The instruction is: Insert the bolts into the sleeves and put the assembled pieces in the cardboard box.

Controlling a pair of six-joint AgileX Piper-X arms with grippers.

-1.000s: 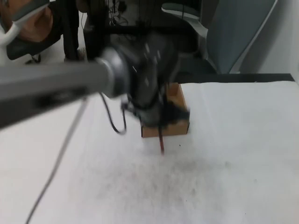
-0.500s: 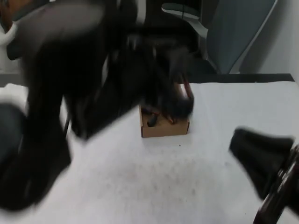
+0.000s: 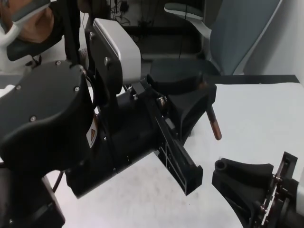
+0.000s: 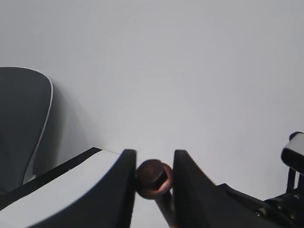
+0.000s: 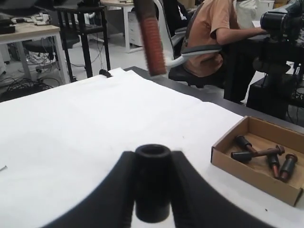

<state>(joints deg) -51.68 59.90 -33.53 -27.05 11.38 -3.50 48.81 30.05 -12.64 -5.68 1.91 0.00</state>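
Note:
My left gripper (image 3: pixel 207 97) is raised above the white bench and shut on the head of a copper bolt (image 3: pixel 214 121), whose shank hangs downward. The left wrist view has the bolt's head (image 4: pixel 153 178) pinched between the two black fingers (image 4: pixel 124 190). My right gripper (image 3: pixel 228 172), at the front right, is shut on a black sleeve (image 3: pixel 220 165) standing upright with its bore facing up. In the right wrist view the sleeve (image 5: pixel 153 187) sits between the fingers, with the bolt's threaded end (image 5: pixel 149 40) above and beyond it. The cardboard box (image 5: pixel 228 151) holds several assembled pieces (image 5: pixel 266 156).
The left arm's bulky body (image 3: pixel 71 142) covers much of the bench's left and middle in the high view. Beyond the far edge stand an office chair (image 3: pixel 237 33) and desks; a seated person (image 5: pixel 213 38) is behind the bench. White cloth (image 3: pixel 266 118) lies open at right.
The left arm swung away from the box and rose with the bolt, which now hangs to the right. The right arm came in from the lower right, carrying the sleeve closer under the bolt.

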